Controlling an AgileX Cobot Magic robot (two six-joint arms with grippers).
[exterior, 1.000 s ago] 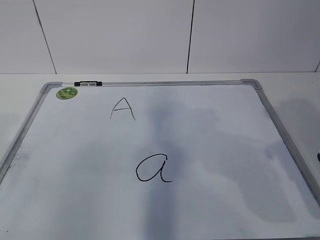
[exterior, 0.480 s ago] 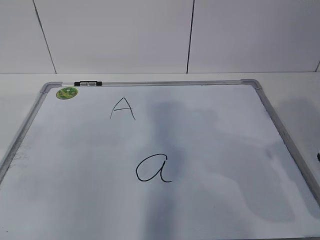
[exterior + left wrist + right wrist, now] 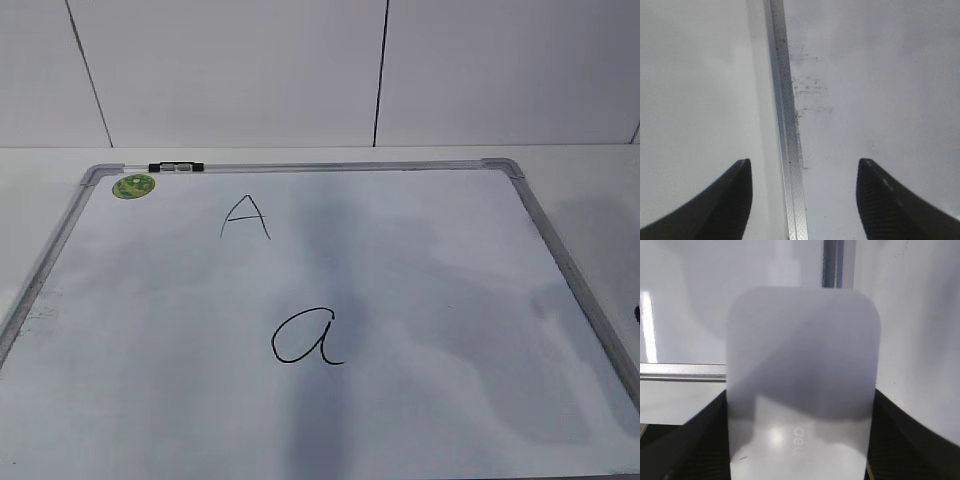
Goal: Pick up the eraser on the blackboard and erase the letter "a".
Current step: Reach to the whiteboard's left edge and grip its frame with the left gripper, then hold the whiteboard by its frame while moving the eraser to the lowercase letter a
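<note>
White plastic eraser sits gripped between the right end effector fingers. Left end effector spread wide, empty. Land flat on the letter "a", mid blackboard; even pressure.

Thin angular capital "A" in black marker, upper centre-left. Round green sticker, far left corner. Small black-and-white clip on the far frame edge, just right of the sticker. White tabletop underneath. White panelled wall behind, with dark vertical seams. Faint black marker smudges beside the frame strip.
</note>
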